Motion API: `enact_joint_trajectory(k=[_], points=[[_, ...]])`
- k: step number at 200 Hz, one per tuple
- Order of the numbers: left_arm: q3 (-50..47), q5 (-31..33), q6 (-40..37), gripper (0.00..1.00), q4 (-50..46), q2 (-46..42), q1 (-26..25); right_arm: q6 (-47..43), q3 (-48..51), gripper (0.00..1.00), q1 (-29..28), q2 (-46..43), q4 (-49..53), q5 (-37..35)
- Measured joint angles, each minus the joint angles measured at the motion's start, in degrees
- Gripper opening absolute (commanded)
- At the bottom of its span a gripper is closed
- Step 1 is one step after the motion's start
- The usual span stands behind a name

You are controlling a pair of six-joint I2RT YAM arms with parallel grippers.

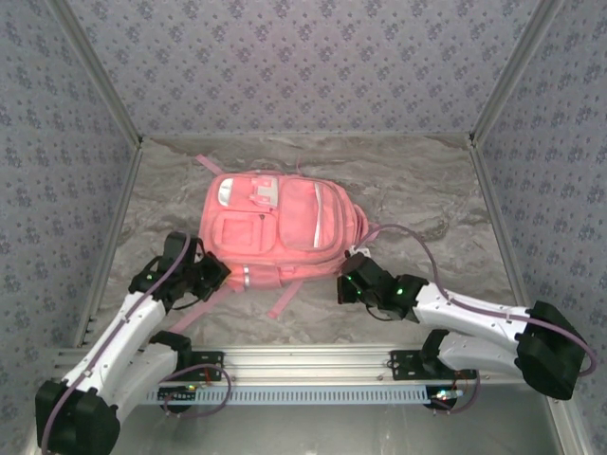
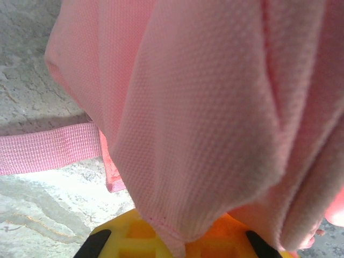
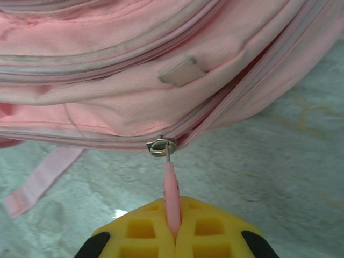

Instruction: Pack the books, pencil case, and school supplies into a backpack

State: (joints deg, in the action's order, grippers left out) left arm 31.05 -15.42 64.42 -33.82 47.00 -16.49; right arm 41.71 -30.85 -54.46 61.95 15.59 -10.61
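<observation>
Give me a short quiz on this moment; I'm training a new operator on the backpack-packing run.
1. Multiple choice: what does the right gripper pinch? A a strap; B the pink zipper pull; C a book.
2. True or false: the left gripper stands open, clear of the backpack.
3. Fill in: the backpack lies flat on the table with its front pockets facing ____.
Key: 1 B. 2 false, it is shut on a fold of the backpack. 3 up.
</observation>
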Motion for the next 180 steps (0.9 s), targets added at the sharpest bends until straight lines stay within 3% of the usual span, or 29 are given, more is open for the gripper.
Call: enact_joint_trajectory(k=[30,87,99,120,130,145,180], points=[[3.8,1.29,-2.95,0.0,-2.71,3.72,0.02,-3.91,-1.99,0.0,-1.31,0.5,3.41,-3.43],[13.86,5.42,-8.57,0.0,-4.57,17.16,0.55,-6.21,-6.73,0.0,-10.86,3.43,9.25,-11.96],[17.33,6.01,-10.34,0.1,-5.09,21.22,0.76,-5.97,-7.69,0.0,-12.83,4.42,9.84,-13.18],[26.12,7.93,-13.33,0.44,-7.23,29.07,1.29,-5.27,-10.36,0.0,-15.69,7.89,9.92,-14.47],[30.45,8.68,-14.29,0.53,-7.87,31.76,1.97,-5.09,-12.07,0.0,-16.65,10.21,9.31,-14.29],[34.25,9.16,-15.47,0.6,-7.02,32.59,2.75,-4.66,-14.95,0.0,-17.46,14.16,7.3,-13.16],[33.29,8.61,-13.68,0.6,-6.73,25.16,3.65,-3.61,-22.36,0.0,-17.86,23.67,1.22,-7.85]])
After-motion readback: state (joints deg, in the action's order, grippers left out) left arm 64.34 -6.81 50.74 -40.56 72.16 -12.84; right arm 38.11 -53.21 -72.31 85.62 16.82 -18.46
